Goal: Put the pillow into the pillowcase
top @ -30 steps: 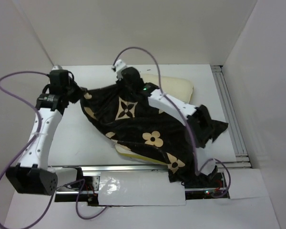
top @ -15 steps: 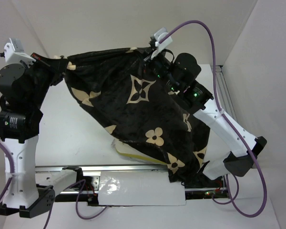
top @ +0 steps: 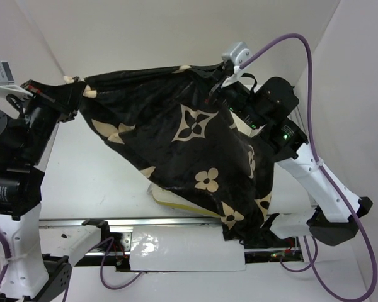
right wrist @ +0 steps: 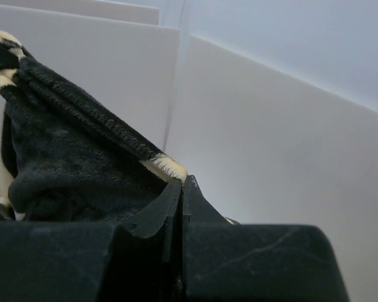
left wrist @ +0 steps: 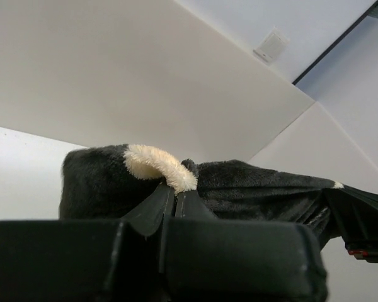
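I have both arms raised over the white table surface (top: 101,176) with the dark brown-black plush pillowcase printed with tan flowers and stars (top: 195,138) strung between them. The left gripper (top: 80,94) is clamped on one top corner of the fabric above the far left of the surface. In the left wrist view, its fingers (left wrist: 154,211) are pressed together with a cream tuft and dark pile bunched right at the tips. The right gripper (top: 217,97) pinches the other end of the top hem above the far right. The right wrist view shows its jaws closed tight on a ribbed dark seam with a pale fringe.

The hem runs fairly taut from one gripper to the other. Below it the cloth hangs as a broad sheet that slopes down toward the near edge. Its lowest part is draped over the metal rail (top: 145,221) at the near right, close to the right arm's base.

The cream-white soft pillow with a pale yellow edge (top: 176,201) lies on the surface near the middle of the near edge. Only a strip of its side shows from under the hanging fabric. I cannot tell whether any of it sits inside the sack or merely beneath it.
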{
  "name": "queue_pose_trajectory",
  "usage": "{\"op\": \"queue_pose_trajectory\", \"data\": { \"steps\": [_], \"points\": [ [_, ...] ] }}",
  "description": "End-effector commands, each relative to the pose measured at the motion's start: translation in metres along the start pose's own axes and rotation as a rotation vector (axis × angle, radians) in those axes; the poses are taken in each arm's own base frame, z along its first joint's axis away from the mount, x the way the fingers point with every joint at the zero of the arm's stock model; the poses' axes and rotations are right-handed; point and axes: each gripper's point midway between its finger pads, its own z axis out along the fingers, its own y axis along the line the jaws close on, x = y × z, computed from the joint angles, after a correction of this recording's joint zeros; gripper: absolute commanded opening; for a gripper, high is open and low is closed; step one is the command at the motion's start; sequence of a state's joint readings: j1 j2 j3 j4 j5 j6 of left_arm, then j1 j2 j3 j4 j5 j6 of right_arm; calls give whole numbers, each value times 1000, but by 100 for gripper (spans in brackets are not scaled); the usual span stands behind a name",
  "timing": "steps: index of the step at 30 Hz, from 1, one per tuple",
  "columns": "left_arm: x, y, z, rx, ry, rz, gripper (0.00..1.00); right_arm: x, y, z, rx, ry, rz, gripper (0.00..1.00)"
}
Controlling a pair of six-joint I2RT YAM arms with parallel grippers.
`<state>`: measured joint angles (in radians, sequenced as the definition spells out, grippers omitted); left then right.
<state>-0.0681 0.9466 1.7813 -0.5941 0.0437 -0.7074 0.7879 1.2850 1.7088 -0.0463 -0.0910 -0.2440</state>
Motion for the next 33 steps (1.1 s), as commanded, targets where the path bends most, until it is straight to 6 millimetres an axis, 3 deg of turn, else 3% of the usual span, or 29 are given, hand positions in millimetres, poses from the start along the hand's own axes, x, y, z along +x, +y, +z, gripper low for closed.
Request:
{"op": "queue_pose_trajectory", "data": {
  "steps": [1, 3, 5, 8, 9, 11, 12, 13, 14, 15, 17, 18, 19, 20, 21, 22, 23, 24, 25, 28, 31, 32, 33],
  "points": [
    [-55, 34, -4, -216, -237, 84, 0, -64, -72, -26, 309, -116, -75, 0],
    [-56, 38, 12, -234, -227, 84, 0, -51, -70, -12, 289, -78, -76, 0],
    [-53, 52, 24, -304, -204, 86, 0, -52, -79, -3, 329, -99, -115, 0],
    [-53, 75, 36, -410, -221, 100, 0, -23, -88, 16, 389, -81, -139, 0],
    [-52, 81, 38, -439, -219, 103, 0, 5, -91, 35, 401, -56, -143, 0],
    [-46, 92, 46, -477, -202, 108, 0, 30, -84, 59, 366, -38, -121, 0],
    [-39, 103, 55, -514, -178, 124, 0, 66, -79, 80, 353, 11, -97, 0],
    [-38, 105, 59, -518, -170, 134, 0, 74, -74, 92, 330, 5, -46, 0],
    [-40, 112, 64, -545, -176, 137, 0, 60, -74, 101, 321, -37, -27, 0],
    [-35, 121, 66, -585, -148, 145, 0, 64, -70, 110, 299, -45, -8, 0],
    [-47, 140, 73, -674, -170, 156, 0, 57, -66, 131, 264, -95, 3, 0],
    [-65, 145, 65, -716, -210, 142, 0, 75, -63, 145, 251, -76, 3, 0],
    [-71, 150, 65, -735, -222, 135, 0, 68, -63, 151, 244, -100, 12, 0],
    [-72, 158, 72, -759, -224, 115, 0, 25, -66, 151, 235, -200, 15, 0],
    [-80, 156, 68, -753, -244, 113, 0, 17, -47, 158, 142, -234, 18, 0],
    [-100, 147, 74, -687, -321, 113, 0, -6, -42, 158, 108, -330, 12, 0],
    [-106, 131, 77, -597, -329, 138, 0, -20, -37, 156, 76, -388, -2, 0],
    [-132, 96, 59, -504, -413, 152, 0, -54, -23, 149, 47, -513, 2, 0],
    [-149, 77, 51, -458, -456, 161, 0, -62, -24, 146, 52, -546, -3, 0],
    [-189, 30, 30, -343, -585, 189, 0, -138, -13, 109, 52, -792, -17, 0],
    [-223, -8, -1, -254, -732, 190, 0, -186, -2, 79, 76, -951, -33, 0],
    [-229, -16, -8, -234, -760, 189, 0, -219, 2, 53, 88, -1047, -37, 0],
    [-235, -26, -21, -206, -793, 177, 0, -225, 10, 47, 80, -1078, -36, 0]
  ]
}}
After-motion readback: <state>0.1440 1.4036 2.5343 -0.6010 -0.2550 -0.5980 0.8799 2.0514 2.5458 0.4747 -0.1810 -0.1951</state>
